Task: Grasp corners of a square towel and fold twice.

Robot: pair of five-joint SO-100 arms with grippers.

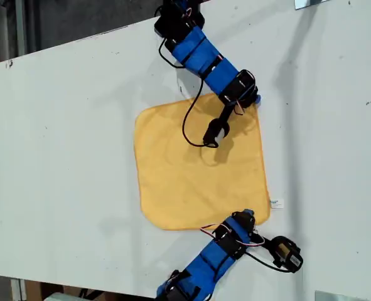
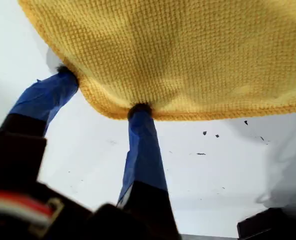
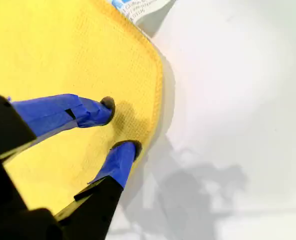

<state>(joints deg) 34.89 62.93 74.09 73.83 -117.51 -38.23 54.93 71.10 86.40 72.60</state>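
The yellow-orange towel (image 1: 191,175) lies flat on the white table. My first gripper (image 1: 253,102) comes in from the exterior view's top and sits at the towel's corner at that view's upper right. In the first wrist view it (image 2: 103,91) is open, both blue fingertips touching the rounded hem of the towel (image 2: 188,55). My second gripper (image 1: 248,217) reaches from the exterior view's bottom to the lower right corner, near the white tag (image 1: 276,203). Its (image 3: 118,126) fingers are open, one tip on the towel (image 3: 52,55) and one at the hem, with the tag (image 3: 137,7) beyond.
The white table (image 1: 66,157) extends around the towel, with its edge along the exterior view's top left and bottom. A black camera (image 1: 285,252) hangs beside the second arm. Another black part with a cable (image 1: 215,132) hangs over the towel from the first arm.
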